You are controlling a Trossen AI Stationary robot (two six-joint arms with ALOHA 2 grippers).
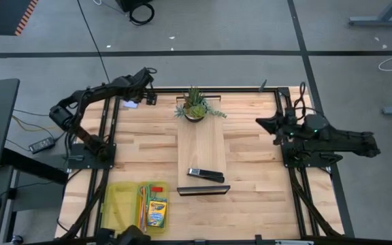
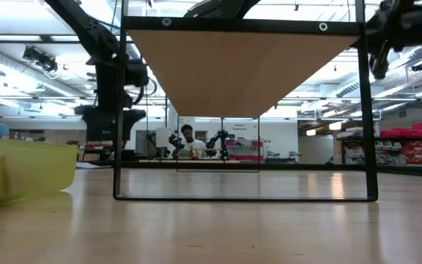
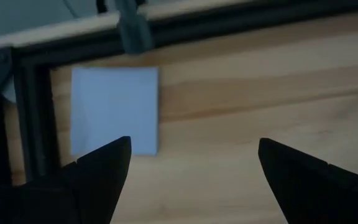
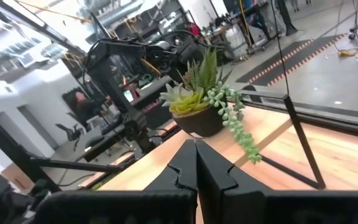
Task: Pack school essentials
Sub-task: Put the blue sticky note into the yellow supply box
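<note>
2 arms: we see the left gripper [image 1: 146, 87] at work over the far left corner of the table [image 1: 250, 163], while the right gripper [image 1: 267, 123] waits by the right edge.
Left gripper: its fingers [image 3: 101, 171] are spread fully apart with nothing between them; we judge they are opened to straddle the pad before a pick.
Note pad: the pale blue-white note pad [image 3: 115, 110] lies flat on the wood in that far left corner, tight against the black frame rail [image 3: 27, 106], just ahead of the open fingers and not yet touched.
Right gripper: closed tight, empty, facing the potted plant [image 4: 205, 99]; we think it is parked clear so the left arm has room.
Yellow tray: the tray [image 1: 118, 204] sits at the near left corner, well apart from the pad, presumably the packing place.
Crayon box: the yellow-green crayon box [image 1: 156, 213] already rests inside that tray, with what look like thin pens [image 1: 143, 197] beside it.
Black stapler-like bar: it [image 1: 205, 175] lies on the raised board [image 1: 201, 146] mid-table.
Risk: we expect the rail beside the pad to crowd 1 finger.
</note>
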